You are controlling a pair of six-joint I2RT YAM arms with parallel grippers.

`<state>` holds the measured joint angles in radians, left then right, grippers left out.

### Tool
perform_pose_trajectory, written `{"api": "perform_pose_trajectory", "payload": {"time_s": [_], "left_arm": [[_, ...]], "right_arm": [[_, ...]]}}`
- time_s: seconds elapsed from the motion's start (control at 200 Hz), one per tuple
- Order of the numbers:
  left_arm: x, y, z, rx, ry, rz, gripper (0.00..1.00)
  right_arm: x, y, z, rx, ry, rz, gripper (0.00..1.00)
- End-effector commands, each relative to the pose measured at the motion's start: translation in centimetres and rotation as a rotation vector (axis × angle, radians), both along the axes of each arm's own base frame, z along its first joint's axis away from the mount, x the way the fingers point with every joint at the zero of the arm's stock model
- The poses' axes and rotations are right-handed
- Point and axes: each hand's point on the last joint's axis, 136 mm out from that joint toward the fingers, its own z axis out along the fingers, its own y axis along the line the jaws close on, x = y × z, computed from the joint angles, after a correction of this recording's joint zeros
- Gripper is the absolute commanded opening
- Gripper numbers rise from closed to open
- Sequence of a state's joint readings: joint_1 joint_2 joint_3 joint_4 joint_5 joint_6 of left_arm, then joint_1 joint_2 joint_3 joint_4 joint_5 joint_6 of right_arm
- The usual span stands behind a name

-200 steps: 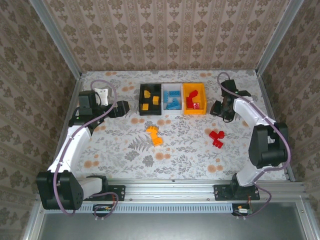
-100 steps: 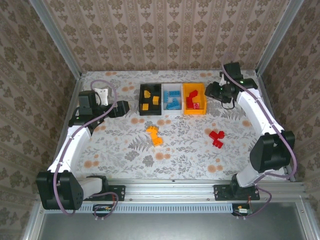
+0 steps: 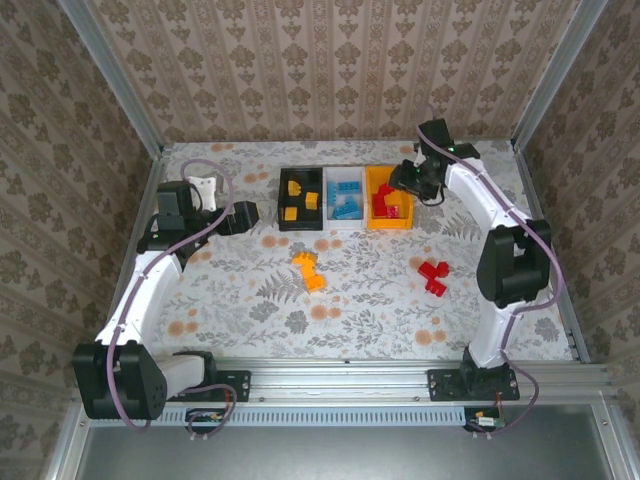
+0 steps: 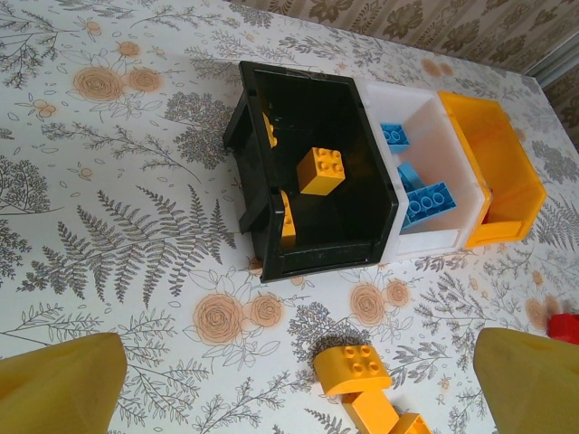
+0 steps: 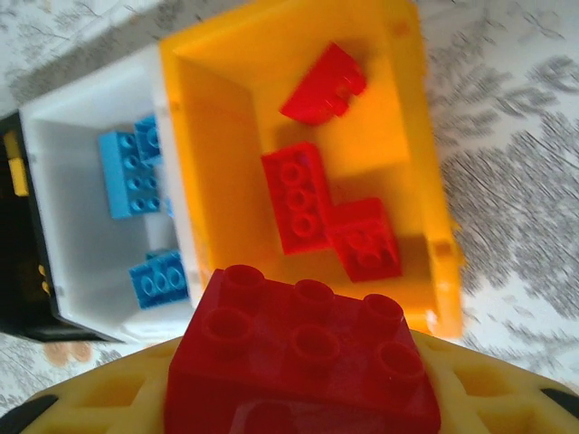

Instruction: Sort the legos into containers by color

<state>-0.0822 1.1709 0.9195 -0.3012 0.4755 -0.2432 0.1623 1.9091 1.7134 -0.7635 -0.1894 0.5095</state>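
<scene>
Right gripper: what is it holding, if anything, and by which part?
The right gripper pinches a red brick by its near end, studded face showing.

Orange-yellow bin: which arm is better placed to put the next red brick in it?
Right: the right claw holds a red brick at the orange-yellow bin; the left claw stands open, empty, beside the black bin.

Walled far, left, right in beige damask wallpaper (image 3: 330,70), motifs in vertical stripes. Framed at far corners by bare aluminium posts (image 3: 108,72), slanting outward. Floored with table top (image 3: 370,300) under white cloth: grey ferns, leaves, orange-brown roses. Edged near by aluminium rail (image 3: 340,378), ribbed strip (image 3: 340,412), plain grey panel (image 3: 330,455). Lit evenly, softly; faint shadows.
</scene>
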Motion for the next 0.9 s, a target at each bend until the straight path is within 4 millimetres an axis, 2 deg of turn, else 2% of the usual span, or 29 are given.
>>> {"api": "perform_pose_trajectory", "payload": {"time_s": [0.0, 0.21, 0.35, 0.425, 0.52, 0.67, 0.895], "left_arm": [[0.0, 0.2, 1.1, -0.006, -0.034, -0.003, 1.0], [0.2, 0.2, 0.9, -0.005, -0.029, -0.001, 1.0], [0.2, 0.2, 0.5, -0.003, -0.016, -0.001, 1.0], [0.3, 0.3, 0.5, 0.001, -0.018, 0.002, 1.0], [0.3, 0.4, 0.1, 0.006, -0.008, 0.004, 1.0], [0.6, 0.4, -0.8, 0.019, 0.006, -0.004, 1.0], [0.9, 0.3, -1.5, 0.048, -0.011, -0.031, 1.0]], "right_arm": [[1.9, 0.9, -1.0, 0.015, 0.017, 0.0, 0.33], [4.2, 1.7, -3.9, 0.005, 0.06, 0.002, 0.37], [4.5, 1.8, -4.8, 0.005, 0.072, 0.001, 0.5], [4.4, 2.0, -4.4, 0.012, 0.065, 0.005, 0.59], [4.2, 2.0, -3.2, 0.017, 0.041, 0.014, 0.65], [3.7, 2.0, -0.8, 0.025, -0.022, 0.032, 0.71], [3.1, 2.5, 0.6, 0.064, -0.059, 0.08, 0.75]]}}
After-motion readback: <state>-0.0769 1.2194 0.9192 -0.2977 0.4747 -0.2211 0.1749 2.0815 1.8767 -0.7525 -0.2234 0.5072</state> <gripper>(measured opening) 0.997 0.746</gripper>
